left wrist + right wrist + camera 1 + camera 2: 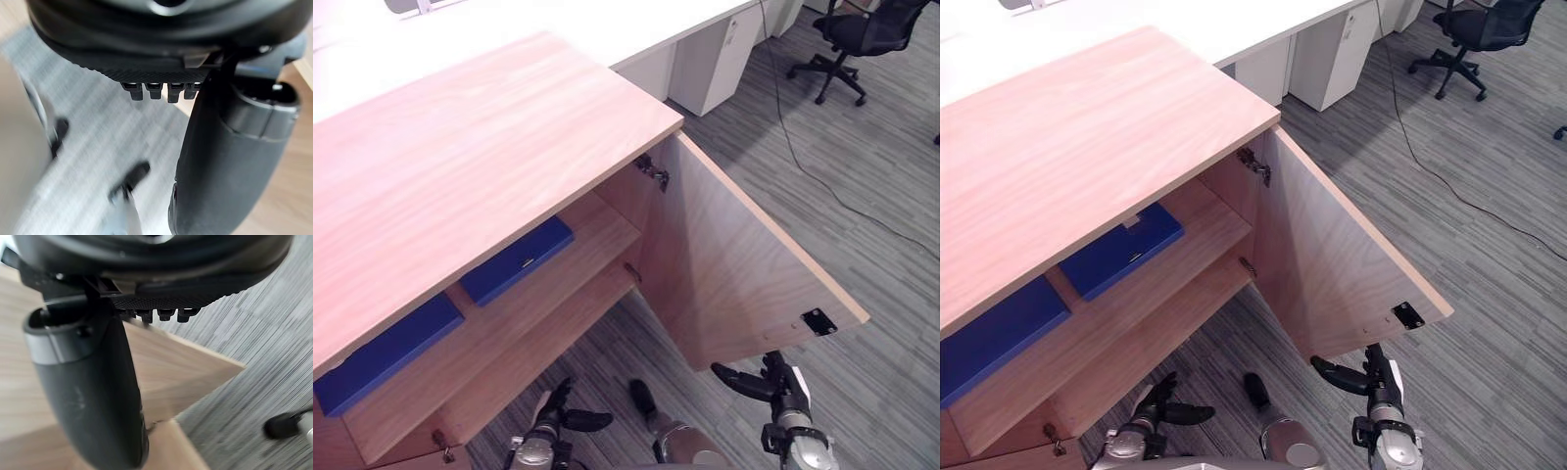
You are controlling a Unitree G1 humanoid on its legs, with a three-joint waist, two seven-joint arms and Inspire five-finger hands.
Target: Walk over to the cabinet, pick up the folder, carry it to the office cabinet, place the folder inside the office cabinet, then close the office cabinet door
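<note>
Blue folder lies on the shelf up ahead of my fingers, beside another blue folder, so that part looks done. My left hand and right hand hang loose and empty. The open door just above my right fingers needs shutting.

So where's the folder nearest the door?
Left of centre in the eye views, the blue folder lies on the upper shelf, between a second blue folder and the open door.
</note>
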